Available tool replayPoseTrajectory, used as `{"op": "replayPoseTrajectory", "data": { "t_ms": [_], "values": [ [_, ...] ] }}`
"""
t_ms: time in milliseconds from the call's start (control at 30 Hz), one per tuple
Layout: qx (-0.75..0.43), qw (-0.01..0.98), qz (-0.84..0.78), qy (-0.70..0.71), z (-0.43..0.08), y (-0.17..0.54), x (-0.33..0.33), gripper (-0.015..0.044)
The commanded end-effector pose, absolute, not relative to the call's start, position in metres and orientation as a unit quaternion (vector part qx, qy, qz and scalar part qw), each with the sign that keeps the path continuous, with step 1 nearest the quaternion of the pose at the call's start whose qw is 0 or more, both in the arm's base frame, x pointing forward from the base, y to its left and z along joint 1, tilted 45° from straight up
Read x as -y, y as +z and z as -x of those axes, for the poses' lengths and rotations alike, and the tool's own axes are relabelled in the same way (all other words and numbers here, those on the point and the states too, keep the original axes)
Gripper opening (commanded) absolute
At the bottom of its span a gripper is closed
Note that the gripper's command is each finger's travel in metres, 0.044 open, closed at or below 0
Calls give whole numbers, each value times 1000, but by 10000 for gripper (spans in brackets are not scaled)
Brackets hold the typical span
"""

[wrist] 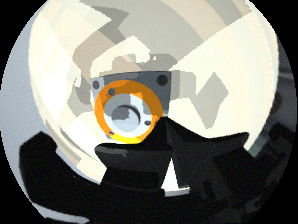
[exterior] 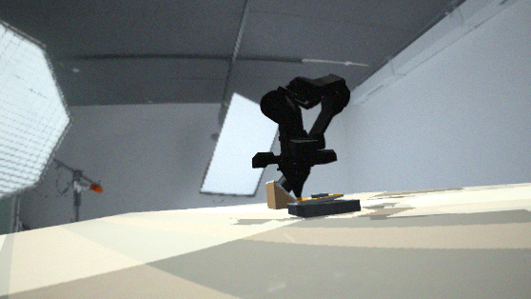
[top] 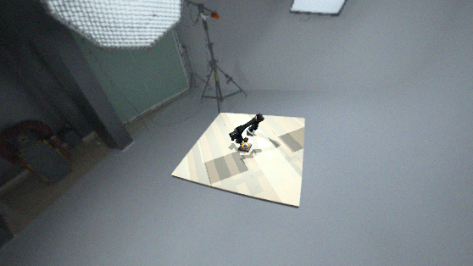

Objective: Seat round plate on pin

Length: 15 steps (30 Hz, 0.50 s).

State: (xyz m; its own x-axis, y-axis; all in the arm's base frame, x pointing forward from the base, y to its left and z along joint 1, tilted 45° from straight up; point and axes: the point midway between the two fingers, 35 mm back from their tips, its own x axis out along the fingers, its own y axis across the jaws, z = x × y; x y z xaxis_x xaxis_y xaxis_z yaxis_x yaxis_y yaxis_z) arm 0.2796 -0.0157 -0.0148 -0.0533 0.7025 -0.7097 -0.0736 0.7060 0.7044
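The round plate (wrist: pixel 104 117) (exterior: pixel 326 197) (top: pixel 244 147) has an orange rim and a grey middle. It sits on the dark square base (wrist: pixel 164 84) (exterior: pixel 329 207) around the central post. In the exterior view it lies slightly tilted, with its right edge higher. My gripper (wrist: pixel 163 119) (exterior: pixel 299 193) (top: pixel 242 141) is shut on nothing. It points down, with its tip right at the plate's rim on the side nearest the arm. I cannot tell whether it touches the plate. The pin and the tab's hole are too small to make out.
The base stands on a pale patterned table board (top: pixel 271 186) (exterior: pixel 238 257). The arm's tan mount block (exterior: pixel 275 196) is just behind the base. A light stand (top: pixel 214 72) and a softbox (top: pixel 114 21) stand off the board.
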Motion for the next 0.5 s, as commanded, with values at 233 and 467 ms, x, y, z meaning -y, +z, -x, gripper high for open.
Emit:
{"op": "replayPoseTrajectory", "data": {
  "t_ms": [233, 467],
  "values": [
    [-660, 647, -236, 301, -265, -13, 16, 0],
    [-660, 646, -236, 301, -256, -11, 14, 0]
  ]
}}
